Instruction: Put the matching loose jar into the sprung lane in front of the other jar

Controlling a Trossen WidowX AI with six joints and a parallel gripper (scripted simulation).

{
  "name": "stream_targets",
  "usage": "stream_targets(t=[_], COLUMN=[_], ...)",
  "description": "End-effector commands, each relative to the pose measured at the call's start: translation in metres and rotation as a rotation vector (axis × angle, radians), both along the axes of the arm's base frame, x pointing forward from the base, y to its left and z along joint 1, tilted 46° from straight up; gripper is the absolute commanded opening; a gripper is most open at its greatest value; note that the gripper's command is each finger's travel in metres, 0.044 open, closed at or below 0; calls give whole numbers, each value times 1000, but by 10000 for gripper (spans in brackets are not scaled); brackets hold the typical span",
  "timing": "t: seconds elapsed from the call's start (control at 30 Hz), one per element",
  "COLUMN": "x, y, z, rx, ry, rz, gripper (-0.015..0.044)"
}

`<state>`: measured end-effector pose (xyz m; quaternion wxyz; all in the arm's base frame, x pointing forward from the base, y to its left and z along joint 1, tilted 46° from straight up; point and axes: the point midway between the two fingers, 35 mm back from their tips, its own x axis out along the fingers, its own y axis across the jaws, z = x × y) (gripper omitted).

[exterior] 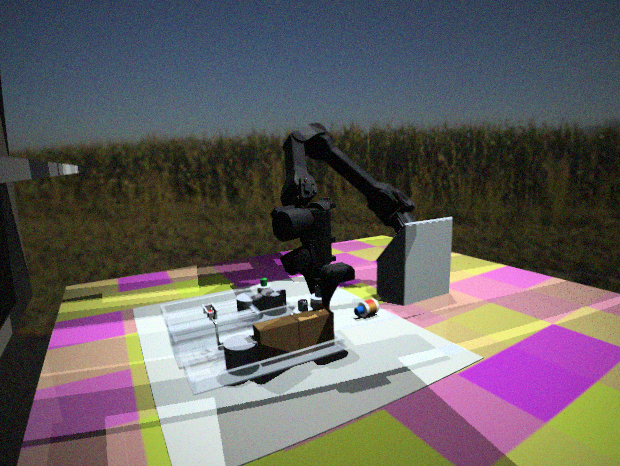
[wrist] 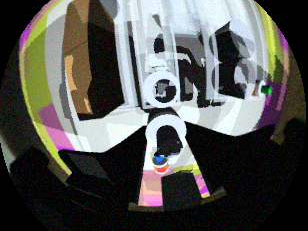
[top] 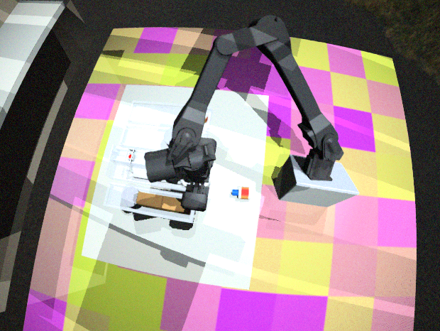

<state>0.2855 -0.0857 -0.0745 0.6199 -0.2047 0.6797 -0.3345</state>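
My gripper (exterior: 320,299) (wrist: 164,126), pointing down at the front of the sprung lane (top: 118,170), is shut on a white jar (wrist: 150,130) with a black cap. The similar black-capped jar (exterior: 302,304) (wrist: 149,90) stands in the lane just behind the held one. The held jar's base is hidden, so I cannot tell whether it is over the front stop or touches the floor. The pusher's red-marked tab (top: 130,156) (exterior: 209,311) shows further back. A loose jar (top: 243,192) (exterior: 369,308) (wrist: 160,166) with an orange-red band and blue cap lies on its side.
Brown boxes (top: 160,202) (exterior: 293,330) (wrist: 82,59) and a grey round tin (top: 128,197) (exterior: 240,350) fill the lane beside the gripper. Dark round tins (exterior: 273,299) stand in the lane on the other side. A green-capped item (exterior: 264,282) (wrist: 266,90) stands beyond them.
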Motion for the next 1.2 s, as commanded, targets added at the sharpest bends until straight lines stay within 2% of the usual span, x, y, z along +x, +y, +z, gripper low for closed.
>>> stream_targets(t=[0.0,1.17], x=[5,17], y=[-1,-3], z=[1,1], rx=[-3,-3], ry=[-6,-7], rz=[6,6], gripper=[0,0])
